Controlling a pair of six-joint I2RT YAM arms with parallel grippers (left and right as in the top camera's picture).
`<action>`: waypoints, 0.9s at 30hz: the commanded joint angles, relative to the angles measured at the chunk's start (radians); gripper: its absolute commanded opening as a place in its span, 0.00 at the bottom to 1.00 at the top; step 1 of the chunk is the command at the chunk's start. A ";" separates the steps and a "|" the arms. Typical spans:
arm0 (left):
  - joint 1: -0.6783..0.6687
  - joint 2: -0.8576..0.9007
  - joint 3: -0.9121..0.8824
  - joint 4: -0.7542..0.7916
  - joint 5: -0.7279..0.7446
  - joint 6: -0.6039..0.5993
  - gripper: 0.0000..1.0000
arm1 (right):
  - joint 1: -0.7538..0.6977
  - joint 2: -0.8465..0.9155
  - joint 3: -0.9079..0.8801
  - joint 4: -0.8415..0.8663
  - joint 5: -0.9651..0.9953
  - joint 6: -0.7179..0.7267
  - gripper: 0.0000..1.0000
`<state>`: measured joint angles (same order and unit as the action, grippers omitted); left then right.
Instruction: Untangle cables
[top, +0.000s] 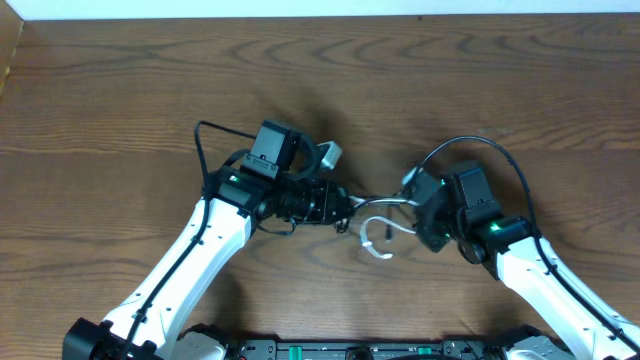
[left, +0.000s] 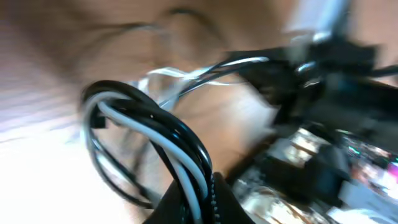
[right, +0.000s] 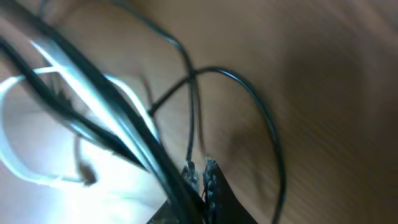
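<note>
The cables, one black and one white, stretch between my two grippers at the table's middle. The white cable loops down toward the front, and the black cable runs taut between the jaws. My left gripper is shut on the cables, which show as black and white strands running into its jaws. My right gripper is shut on the cables too; black and white strands pass into its jaws. Both wrist views are blurred.
The wooden table surrounds both arms. A thicker black arm cord arcs over the right arm, and another loops by the left arm. The right arm's body fills the right of the left wrist view.
</note>
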<state>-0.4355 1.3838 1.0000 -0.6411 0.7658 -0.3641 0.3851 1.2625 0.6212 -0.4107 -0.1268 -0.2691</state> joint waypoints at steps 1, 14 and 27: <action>0.003 -0.010 0.019 -0.056 -0.269 0.016 0.08 | -0.044 0.001 0.003 -0.044 0.437 0.287 0.01; 0.010 -0.010 0.019 -0.088 -0.319 0.016 0.08 | -0.258 0.001 0.003 -0.098 0.386 0.523 0.01; 0.010 -0.010 0.019 -0.087 -0.317 0.015 0.08 | -0.259 0.001 0.003 0.035 -0.156 0.377 0.01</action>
<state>-0.4278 1.3838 1.0012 -0.7261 0.4644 -0.3618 0.1329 1.2629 0.6212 -0.4072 -0.0048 0.2096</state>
